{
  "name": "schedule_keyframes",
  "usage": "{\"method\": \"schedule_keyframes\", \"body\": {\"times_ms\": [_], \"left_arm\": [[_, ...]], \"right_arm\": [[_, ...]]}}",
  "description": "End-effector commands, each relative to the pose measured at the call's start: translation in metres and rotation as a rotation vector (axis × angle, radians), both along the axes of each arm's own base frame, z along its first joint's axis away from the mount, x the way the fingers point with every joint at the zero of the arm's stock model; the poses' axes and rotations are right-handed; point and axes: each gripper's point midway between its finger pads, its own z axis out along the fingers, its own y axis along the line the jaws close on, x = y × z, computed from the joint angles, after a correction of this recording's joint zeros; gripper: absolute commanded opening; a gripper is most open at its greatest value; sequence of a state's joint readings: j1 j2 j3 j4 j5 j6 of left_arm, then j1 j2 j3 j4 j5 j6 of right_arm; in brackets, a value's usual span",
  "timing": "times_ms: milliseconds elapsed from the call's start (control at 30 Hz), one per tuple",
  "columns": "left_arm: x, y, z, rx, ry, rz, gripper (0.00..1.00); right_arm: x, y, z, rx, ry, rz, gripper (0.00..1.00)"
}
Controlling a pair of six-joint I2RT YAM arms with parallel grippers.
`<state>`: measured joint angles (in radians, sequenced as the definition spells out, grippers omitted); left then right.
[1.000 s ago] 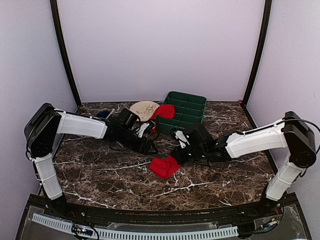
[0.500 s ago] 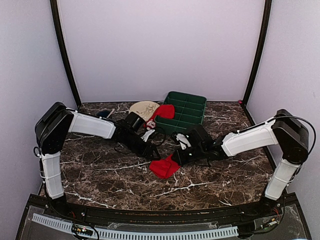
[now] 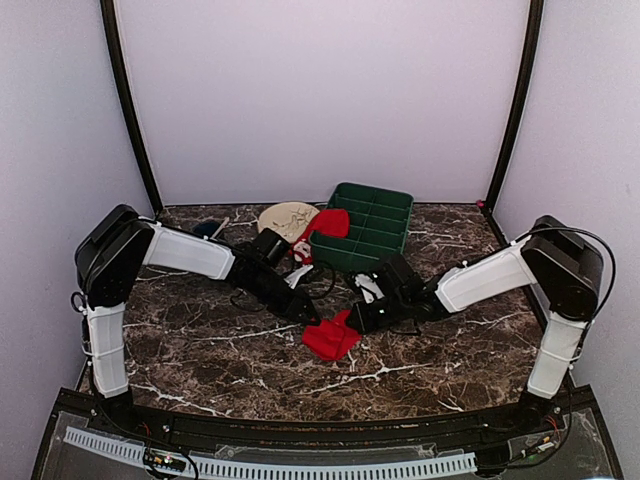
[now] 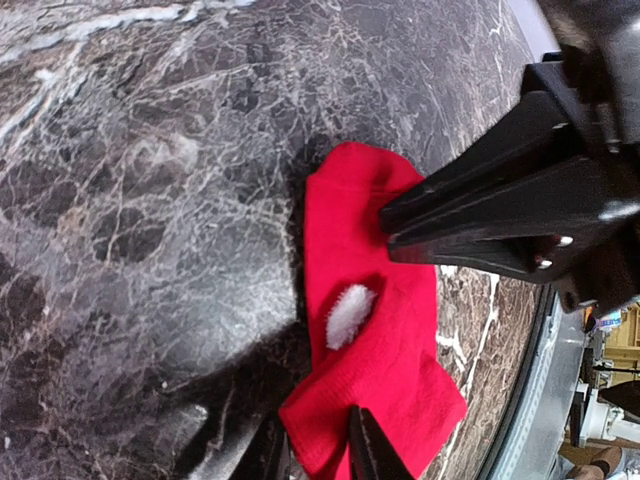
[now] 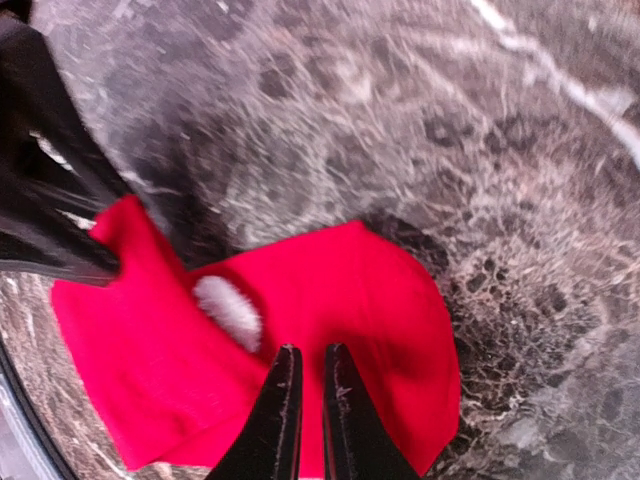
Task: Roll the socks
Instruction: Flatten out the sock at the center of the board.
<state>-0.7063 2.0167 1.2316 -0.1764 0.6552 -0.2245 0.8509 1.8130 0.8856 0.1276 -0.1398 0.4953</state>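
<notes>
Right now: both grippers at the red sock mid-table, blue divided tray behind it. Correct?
One thing is off: the tray is green, not blue, as the top external view shows. The rest holds: the left gripper and right gripper are both at the red sock mid-table, with the divided tray behind it.

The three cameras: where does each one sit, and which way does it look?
Top external: above and behind the arms, looking down on the table; both arms, left gripper and right gripper at the sock.
Left wrist: on the left arm, looking past its fingertips at the sock; right gripper opposite.
Right wrist: on the right arm, looking past its fingertips at the sock; left gripper opposite.
Shared: both wrist views show the white tuft.
</notes>
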Motion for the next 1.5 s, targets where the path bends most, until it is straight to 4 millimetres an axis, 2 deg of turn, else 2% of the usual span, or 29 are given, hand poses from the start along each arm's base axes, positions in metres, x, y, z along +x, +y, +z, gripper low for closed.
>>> {"method": "schedule_keyframes", "body": {"times_ms": [0,133,433,800,833,900,1000,1033,1067,1100,1167,1367,1467], "left_arm": [[-0.003,-0.012,0.03,-0.083,-0.038,-0.042,0.21],[-0.006,-0.015,0.048,-0.139,-0.073,-0.064,0.18],[-0.041,-0.006,0.092,-0.27,-0.107,-0.19,0.17],[-0.086,0.005,0.079,-0.263,0.0,-0.265,0.18],[-0.085,0.007,0.074,-0.241,-0.006,-0.25,0.2],[-0.076,0.01,0.066,-0.191,-0.038,-0.207,0.27],[-0.062,0.01,0.063,-0.155,-0.077,-0.147,0.5],[-0.059,0.01,0.062,-0.149,-0.083,-0.135,0.6],[-0.058,0.01,0.062,-0.149,-0.082,-0.131,0.81],[-0.053,0.011,0.058,-0.127,-0.098,-0.11,0.86],[-0.05,0.011,0.056,-0.116,-0.107,-0.099,0.87],[-0.034,0.013,0.061,-0.117,-0.148,-0.06,0.85],[-0.02,0.008,0.071,-0.137,-0.187,-0.047,0.85]], "right_arm": [[0.004,0.004,-0.006,0.017,0.018,0.0,0.1],[0.005,0.001,-0.012,0.008,0.033,-0.009,0.09],[0.012,0.009,-0.024,-0.018,0.05,0.009,0.08],[0.042,0.032,-0.025,-0.032,0.025,0.042,0.08],[0.042,0.031,-0.028,-0.04,0.032,0.044,0.08],[0.049,0.037,-0.02,-0.029,0.014,0.045,0.08],[0.052,0.033,-0.018,-0.033,0.008,0.042,0.08],[0.053,0.032,-0.018,-0.033,0.009,0.042,0.09],[0.053,0.032,-0.017,-0.029,0.01,0.043,0.08],[0.054,0.031,-0.016,-0.027,0.01,0.043,0.08],[0.052,0.03,-0.009,-0.015,0.0,0.054,0.11],[0.045,0.023,0.021,0.026,-0.039,0.053,0.37],[0.041,0.019,0.031,0.048,-0.042,0.044,0.4]]}}
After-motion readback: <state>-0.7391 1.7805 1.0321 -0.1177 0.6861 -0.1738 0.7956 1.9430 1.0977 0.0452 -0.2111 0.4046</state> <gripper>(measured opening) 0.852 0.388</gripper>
